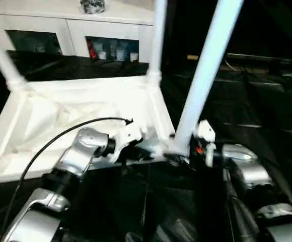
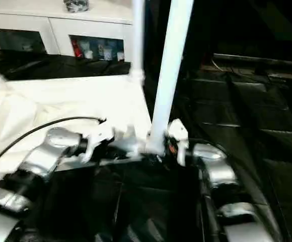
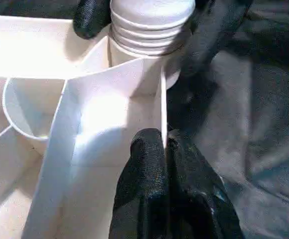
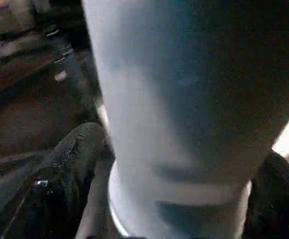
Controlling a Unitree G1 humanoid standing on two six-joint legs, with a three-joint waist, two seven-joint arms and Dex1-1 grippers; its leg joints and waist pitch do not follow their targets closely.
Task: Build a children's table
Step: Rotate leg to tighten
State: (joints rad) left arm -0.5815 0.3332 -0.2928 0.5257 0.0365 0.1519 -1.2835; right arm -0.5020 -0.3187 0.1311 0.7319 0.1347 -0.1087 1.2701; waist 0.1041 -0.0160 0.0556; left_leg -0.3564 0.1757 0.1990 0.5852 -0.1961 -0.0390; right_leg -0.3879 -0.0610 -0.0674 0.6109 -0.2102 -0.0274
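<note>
Risks tipping the near leg (image 1: 206, 75) out of its corner socket (image 3: 134, 69): leaning, threads exposed, right hand (image 1: 186, 154) spread wide around the base. Left hand (image 3: 164, 144) pinched on the upturned top (image 1: 60, 116), lying on black sheeting (image 1: 246, 111). Counted: three legs standing, one top, two hands.
</note>
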